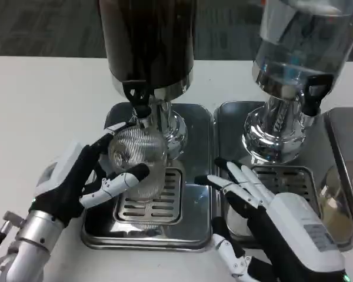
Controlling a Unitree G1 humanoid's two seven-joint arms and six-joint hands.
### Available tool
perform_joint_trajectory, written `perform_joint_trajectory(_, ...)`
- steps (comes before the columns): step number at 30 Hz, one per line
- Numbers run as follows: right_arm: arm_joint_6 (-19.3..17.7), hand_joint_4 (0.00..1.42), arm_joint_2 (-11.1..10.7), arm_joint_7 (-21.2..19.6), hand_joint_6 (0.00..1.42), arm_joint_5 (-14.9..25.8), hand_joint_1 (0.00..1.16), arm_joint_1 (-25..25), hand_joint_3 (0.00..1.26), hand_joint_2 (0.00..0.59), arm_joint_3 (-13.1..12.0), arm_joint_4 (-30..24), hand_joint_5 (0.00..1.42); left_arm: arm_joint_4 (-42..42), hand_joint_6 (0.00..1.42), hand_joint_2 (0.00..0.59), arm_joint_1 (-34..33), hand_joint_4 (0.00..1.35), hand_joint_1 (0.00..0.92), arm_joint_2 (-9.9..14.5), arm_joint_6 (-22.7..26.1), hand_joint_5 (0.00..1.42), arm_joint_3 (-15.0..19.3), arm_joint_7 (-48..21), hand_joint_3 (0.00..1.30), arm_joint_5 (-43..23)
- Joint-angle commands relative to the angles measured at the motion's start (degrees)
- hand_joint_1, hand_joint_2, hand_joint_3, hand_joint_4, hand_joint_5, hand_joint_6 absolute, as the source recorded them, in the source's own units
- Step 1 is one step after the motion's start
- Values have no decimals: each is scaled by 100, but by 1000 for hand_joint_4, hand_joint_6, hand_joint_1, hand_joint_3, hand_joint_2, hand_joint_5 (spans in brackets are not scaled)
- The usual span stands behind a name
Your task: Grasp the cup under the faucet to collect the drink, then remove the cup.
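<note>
**Two Hands at the Dispenser: Cup Placed Under the Faucet**

One clear ribbed cup (139, 160) stands on the slotted drip grate (159, 205) of the left steel tray (197, 194), directly below the black faucet (137, 97) of the dark-drink dispenser (148, 41). This position puts the cup mouth in line with the spout, so the liquid should fall inside and any spill should drain through the grate.

The left hand (85, 176) is letting go of the cup at its left side. Its fingers (120, 182) are opening around the front and back of the ribbed wall, and the cup stands by itself. The cup appears empty or nearly so; the level cannot be read through the ribbing.

The right hand (265, 217) hovers over the neighbouring tray (223, 117), in front of the clear dispenser (300, 53). Its fingers are spread and hold nothing. It is near the cup but apart from it.

Judgement: the cup is placed and is being released, and the faucet is not yet operated. The free right hand is the likely means of working the tap lever, as the left is still letting go of the cup. All items sit on the white worktop (41, 100).
</note>
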Motion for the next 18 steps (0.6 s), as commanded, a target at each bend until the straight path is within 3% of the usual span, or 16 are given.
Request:
perform_joint_trajectory(1,12,34,5,-68,143,-13,432,-31,210,586,1,-48,14,76,503,67,87,240,80,145,173,416,-14,-128,203,-3)
perform_joint_trajectory(13,-34,34,27,-148,143,8,424,-127,210,586,30,72,25,-516,441,60,404,175,58,314,-66,334,156,-326,95,-249)
perform_joint_trajectory(18,-31,34,32,-193,143,15,421,-165,210,586,40,123,26,-1164,426,60,848,164,50,517,-245,305,410,-493,82,-519)
